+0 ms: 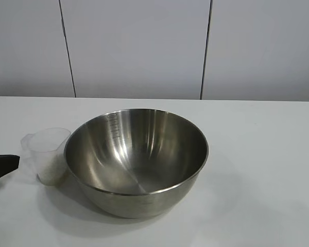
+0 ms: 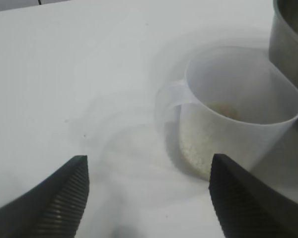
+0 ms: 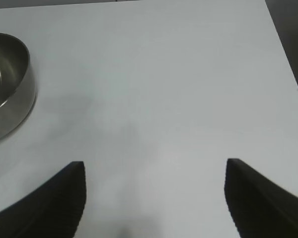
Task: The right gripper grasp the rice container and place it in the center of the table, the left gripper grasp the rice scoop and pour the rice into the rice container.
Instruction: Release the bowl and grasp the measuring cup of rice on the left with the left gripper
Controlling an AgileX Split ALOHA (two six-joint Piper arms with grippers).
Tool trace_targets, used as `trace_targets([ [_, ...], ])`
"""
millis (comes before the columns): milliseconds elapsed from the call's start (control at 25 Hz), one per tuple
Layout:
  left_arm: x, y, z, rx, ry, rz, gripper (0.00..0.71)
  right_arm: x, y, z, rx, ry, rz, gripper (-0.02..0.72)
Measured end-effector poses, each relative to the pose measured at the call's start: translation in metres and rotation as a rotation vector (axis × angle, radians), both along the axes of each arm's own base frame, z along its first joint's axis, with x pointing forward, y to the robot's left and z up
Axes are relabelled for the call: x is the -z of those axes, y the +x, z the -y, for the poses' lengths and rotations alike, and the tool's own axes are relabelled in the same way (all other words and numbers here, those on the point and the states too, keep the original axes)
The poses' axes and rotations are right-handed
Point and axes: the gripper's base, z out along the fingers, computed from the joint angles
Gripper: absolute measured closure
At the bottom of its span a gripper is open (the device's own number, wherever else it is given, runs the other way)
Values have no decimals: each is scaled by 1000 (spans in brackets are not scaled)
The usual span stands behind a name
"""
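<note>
The steel rice container (image 1: 136,159) stands near the middle of the white table (image 1: 257,154); its wall also shows in the left wrist view (image 2: 288,39) and in the right wrist view (image 3: 7,84). The clear rice scoop (image 1: 47,154) stands upright against the container's left side, with rice (image 2: 201,146) in its bottom. My left gripper (image 2: 148,166) is open and empty just short of the scoop (image 2: 238,109); one finger shows at the exterior view's left edge (image 1: 2,165). My right gripper (image 3: 154,171) is open and empty over bare table, apart from the container, out of the exterior view.
A white panelled wall (image 1: 144,46) rises behind the table. The table's edge (image 3: 283,54) shows in the right wrist view, with a dark floor beyond it.
</note>
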Motion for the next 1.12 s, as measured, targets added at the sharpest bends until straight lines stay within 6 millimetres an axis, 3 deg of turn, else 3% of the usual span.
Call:
trace_targets([
  [680,26,30,-4,-2,-7,-12,213,0,0,0,0,0,0,168],
  [1120,23,43,-1,31,-64,-1,213,0,0,0,0,0,1,168],
])
